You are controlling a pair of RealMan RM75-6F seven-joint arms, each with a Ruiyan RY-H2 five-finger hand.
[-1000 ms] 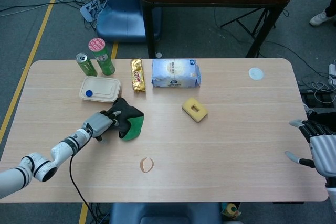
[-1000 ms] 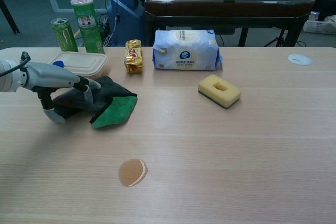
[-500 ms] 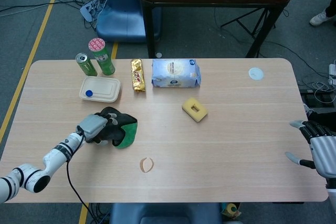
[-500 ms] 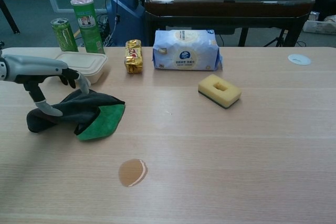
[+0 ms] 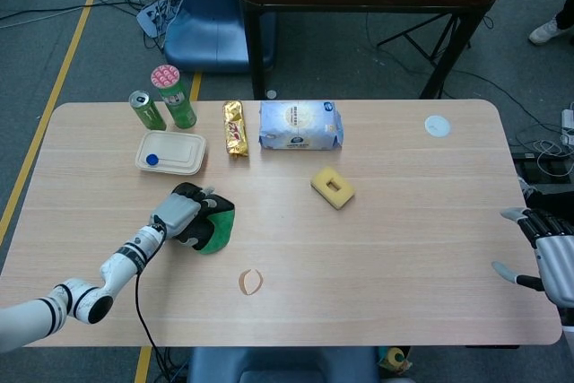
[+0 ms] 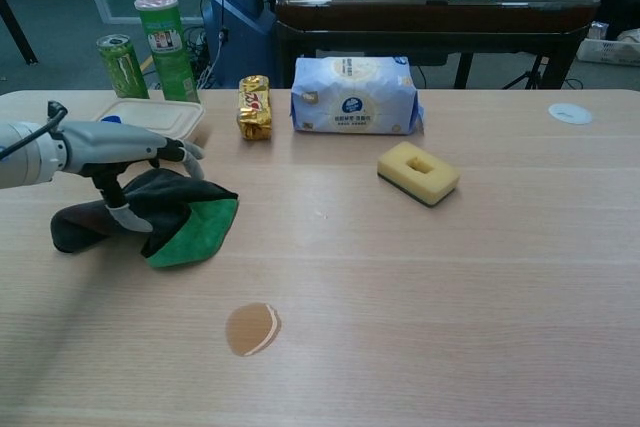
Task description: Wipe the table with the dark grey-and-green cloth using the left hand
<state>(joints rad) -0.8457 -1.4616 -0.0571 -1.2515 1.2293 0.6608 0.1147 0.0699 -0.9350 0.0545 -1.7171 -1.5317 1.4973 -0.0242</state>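
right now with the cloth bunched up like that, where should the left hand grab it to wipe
Best taken at the raised dark grey hump of the cloth, coming down from above, roughly where the left hand already rests on it. The bunched folds there give fingers something to close on, while the green flap lies flat on the table toward the brown spill, so it could trail as the wiping edge.

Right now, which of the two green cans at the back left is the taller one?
The green tube with the pink patterned lid is taller; the green drinks can with the silver pull-tab top beside it stands lower, nearer the table's left edge.
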